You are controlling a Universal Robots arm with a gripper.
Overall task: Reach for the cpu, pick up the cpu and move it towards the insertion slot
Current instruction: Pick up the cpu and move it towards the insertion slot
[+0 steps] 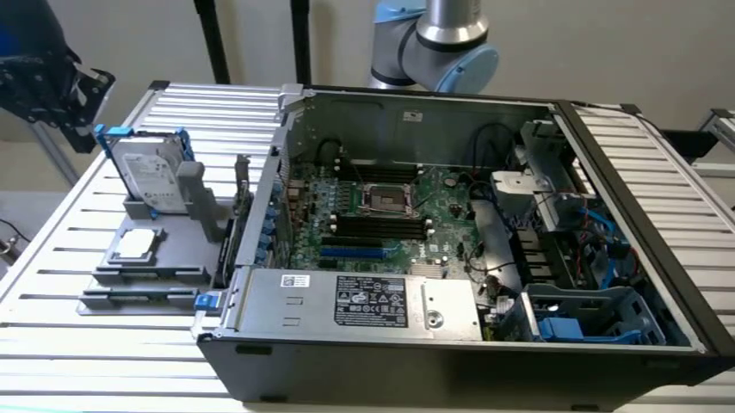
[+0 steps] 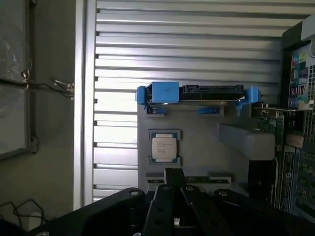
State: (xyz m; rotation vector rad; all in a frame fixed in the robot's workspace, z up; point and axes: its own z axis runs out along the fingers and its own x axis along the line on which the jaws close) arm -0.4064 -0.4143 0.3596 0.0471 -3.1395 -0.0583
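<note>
The cpu (image 1: 136, 243), a small square chip with a silver top, lies flat in a grey holder (image 1: 144, 267) on the slatted table, at the exterior view's left of the computer case. In the wrist view the cpu (image 2: 164, 147) sits a short way beyond my gripper (image 2: 173, 176), whose black fingers meet in a point, shut, with nothing in them. The insertion slot (image 1: 385, 198), a silver-framed square socket with a dark centre, lies on the green board inside the open case. My arm (image 1: 442, 43) rises behind the case's far wall.
An upright silver hard drive (image 1: 150, 172) in a blue-edged bracket (image 2: 197, 93) stands just behind the cpu on the same grey fixture. The case's wall (image 1: 258, 215) separates holder and board. Long black memory slots (image 1: 379, 225) lie beside the socket. Cables and blue drive bays (image 1: 586, 318) crowd the case's right side.
</note>
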